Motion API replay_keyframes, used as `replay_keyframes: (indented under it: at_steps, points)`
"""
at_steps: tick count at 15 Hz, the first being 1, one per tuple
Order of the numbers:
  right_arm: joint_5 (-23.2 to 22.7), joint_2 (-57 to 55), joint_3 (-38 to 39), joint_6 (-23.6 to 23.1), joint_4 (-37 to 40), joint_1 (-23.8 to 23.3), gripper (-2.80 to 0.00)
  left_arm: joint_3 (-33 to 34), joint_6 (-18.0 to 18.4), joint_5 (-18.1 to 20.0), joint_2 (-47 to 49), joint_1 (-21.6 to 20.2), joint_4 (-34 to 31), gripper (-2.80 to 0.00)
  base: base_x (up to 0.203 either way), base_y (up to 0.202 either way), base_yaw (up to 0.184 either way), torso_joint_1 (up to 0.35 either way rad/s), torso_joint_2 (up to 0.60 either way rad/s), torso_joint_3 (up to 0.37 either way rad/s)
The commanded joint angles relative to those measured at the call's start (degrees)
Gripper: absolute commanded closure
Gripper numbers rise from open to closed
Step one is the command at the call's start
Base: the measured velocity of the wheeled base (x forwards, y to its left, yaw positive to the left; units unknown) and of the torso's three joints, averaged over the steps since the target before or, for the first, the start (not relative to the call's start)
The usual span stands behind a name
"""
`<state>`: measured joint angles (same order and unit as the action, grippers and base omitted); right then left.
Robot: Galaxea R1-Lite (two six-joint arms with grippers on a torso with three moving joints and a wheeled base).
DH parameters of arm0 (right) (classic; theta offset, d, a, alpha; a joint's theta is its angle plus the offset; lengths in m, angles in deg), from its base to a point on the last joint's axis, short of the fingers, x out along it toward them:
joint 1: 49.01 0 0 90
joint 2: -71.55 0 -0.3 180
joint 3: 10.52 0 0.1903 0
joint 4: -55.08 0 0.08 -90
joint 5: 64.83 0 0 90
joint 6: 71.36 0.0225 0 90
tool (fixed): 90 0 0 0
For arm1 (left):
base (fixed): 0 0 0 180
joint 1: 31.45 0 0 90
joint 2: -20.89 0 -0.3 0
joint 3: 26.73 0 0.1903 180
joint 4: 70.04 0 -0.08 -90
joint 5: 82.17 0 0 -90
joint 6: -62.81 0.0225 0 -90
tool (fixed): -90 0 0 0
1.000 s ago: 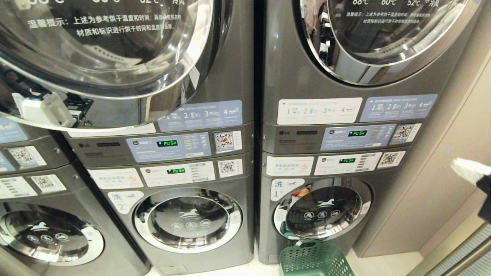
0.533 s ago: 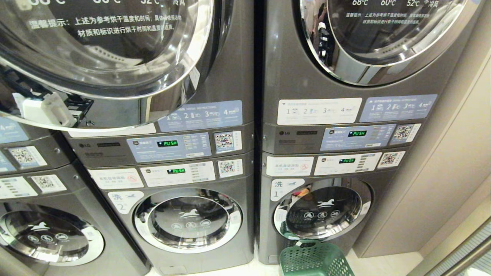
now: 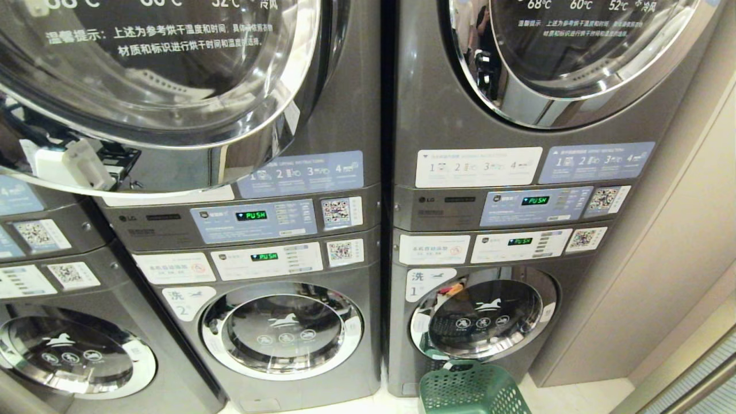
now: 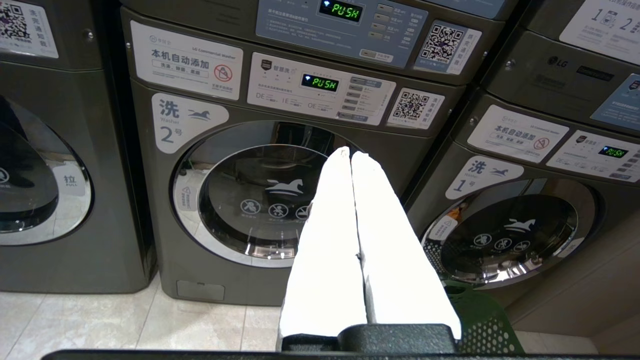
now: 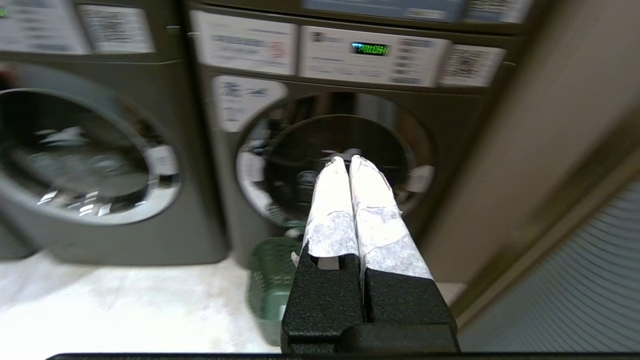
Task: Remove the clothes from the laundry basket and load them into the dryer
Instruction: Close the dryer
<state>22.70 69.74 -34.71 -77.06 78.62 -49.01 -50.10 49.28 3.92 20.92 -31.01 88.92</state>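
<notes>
Green perforated laundry basket (image 3: 468,391) on pale floor, just beside front of washer no. 1 (image 3: 483,319), below its round door; basket interior not visible. Left gripper (image 4: 351,156) fingers pressed together, holding nothing, facing washer no. 2 (image 4: 260,200). Right gripper (image 5: 348,161) fingers likewise together, empty, pointing at washer no. 1 door. Above, stacked dryer (image 3: 575,52) door shut.
</notes>
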Motion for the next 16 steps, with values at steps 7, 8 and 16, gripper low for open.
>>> replay_keyframes:
  at_steps: [7, 8, 16]
  points:
    - [0.9, 1.7, 1.1, -0.5, -0.2, 0.0, 0.00, 1.7, -0.1, 0.0, 0.0, 0.0, 0.0, 0.00, 0.000, 0.000, 0.000, 0.000, 0.00, 0.000]
    - [0.9, 1.8, 1.2, 0.0, -0.3, 0.0, 0.00, 1.7, -0.1, 0.0, 0.0, 0.0, 0.0, 0.00, 0.000, 0.000, 0.000, 0.000, 0.00, 0.000]
    - [1.0, 1.8, 1.0, 1.4, -0.3, 0.0, 0.00, 1.7, -0.1, 0.0, 0.0, 0.0, 0.0, 0.00, 0.000, 0.000, 0.000, 0.000, 0.00, 0.000]
